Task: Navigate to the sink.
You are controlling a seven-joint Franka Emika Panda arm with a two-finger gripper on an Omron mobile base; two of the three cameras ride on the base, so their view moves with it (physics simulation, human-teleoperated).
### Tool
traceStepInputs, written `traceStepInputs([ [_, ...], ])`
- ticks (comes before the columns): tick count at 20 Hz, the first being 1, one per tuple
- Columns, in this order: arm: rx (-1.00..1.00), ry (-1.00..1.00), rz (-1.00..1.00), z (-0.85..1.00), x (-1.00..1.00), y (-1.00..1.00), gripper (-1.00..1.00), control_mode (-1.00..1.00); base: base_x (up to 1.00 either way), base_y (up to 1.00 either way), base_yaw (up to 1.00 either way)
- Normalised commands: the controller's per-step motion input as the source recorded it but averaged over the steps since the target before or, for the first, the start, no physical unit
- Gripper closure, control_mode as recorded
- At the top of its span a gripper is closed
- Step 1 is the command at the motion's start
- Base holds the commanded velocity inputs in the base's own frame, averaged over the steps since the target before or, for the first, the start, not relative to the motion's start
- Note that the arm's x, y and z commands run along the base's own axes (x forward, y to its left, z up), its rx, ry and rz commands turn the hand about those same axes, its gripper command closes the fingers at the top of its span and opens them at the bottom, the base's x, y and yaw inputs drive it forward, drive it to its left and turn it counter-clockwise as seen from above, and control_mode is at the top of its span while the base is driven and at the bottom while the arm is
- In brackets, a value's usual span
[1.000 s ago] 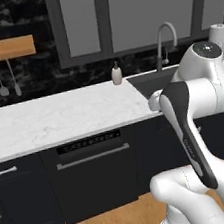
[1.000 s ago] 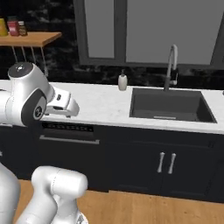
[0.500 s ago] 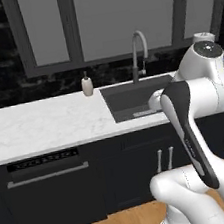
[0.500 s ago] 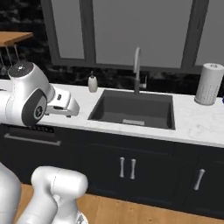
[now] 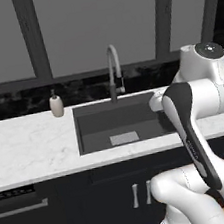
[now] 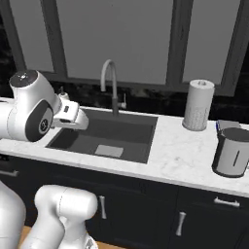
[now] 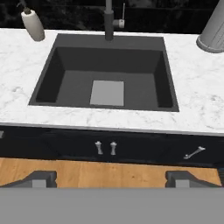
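The white marble counter (image 6: 180, 151) sits on top of dark cupboards, and the sink (image 7: 107, 76) is sunk into it. A small soap bottle (image 5: 56, 105) stands on the counter near the sink's back left corner. To the sink's right stand a roll of paper towels (image 6: 198, 105) and a grey pot (image 6: 232, 153).

The dark grey sink (image 7: 65, 81) with a pale rectangular patch and silver faucet (image 5: 113, 68) sits in a white grey-veined marble tabletop (image 7: 201, 100) above black cabinets (image 7: 144, 146), beside a beige soap bottle (image 5: 56, 105).
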Motion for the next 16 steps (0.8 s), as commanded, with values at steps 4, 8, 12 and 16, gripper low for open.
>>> traceStepInputs([
  [4, 0.0, 0.0, 0.0, 0.0, 0.0, 0.0, -1.0, 1.0, 0.7, -0.48, 0.01],
  [8, 0.0, 0.0, 0.0, 0.0, 0.0, 0.0, -1.0, 1.0, 0.65, -0.29, 0.0],
  [12, 0.0, 0.0, 0.0, 0.0, 0.0, 0.0, -1.0, 1.0, 0.33, -0.13, 0.0],
  [16, 0.0, 0.0, 0.0, 0.0, 0.0, 0.0, -1.0, 1.0, 0.0, 0.0, 0.0],
])
